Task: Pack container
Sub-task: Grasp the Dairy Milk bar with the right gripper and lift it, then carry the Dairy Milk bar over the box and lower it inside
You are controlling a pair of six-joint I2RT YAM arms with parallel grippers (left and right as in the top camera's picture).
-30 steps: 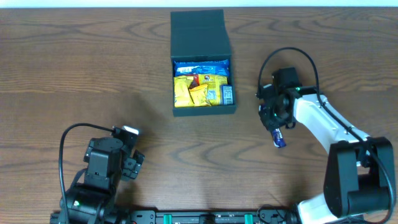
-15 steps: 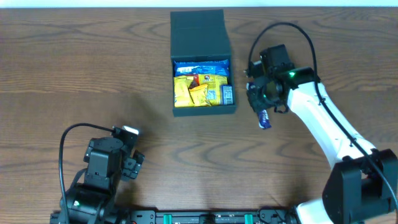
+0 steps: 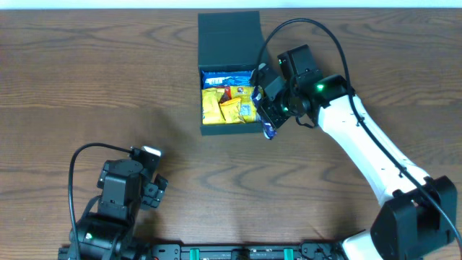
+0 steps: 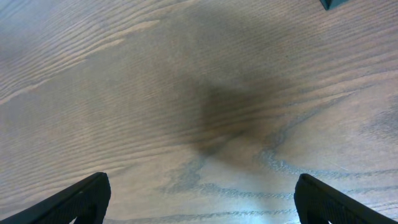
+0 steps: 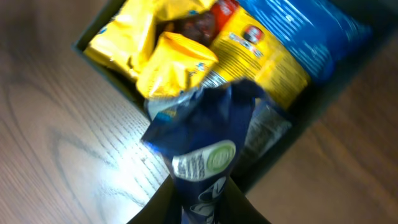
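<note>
Wood-grain table everywhere, so starting on your left: the left arm sits folded up tight at the near edge. Its wrist is tipped down at bare wood. The left gripper has its jaws spread wide with nothing between them.

Moving to the middle, the container sits toward the far side of the table. Its lid is flipped back, away from you. Inside there's a blue packet along the far end and yellow packets filling most of the rest. A small silvery packet is tucked into the near right corner.

Then your right arm reaches diagonally from the near right corner of the table, stretched out long. Its wrist hangs right over that near right corner of the container. The right gripper is pinched narrow on a dark blue packet, gripping it around its middle. In the wrist view that packet dangles across the container's wall, partly above the yellow packets and partly above the table. I can't tell whether it's touching anything below.
</note>
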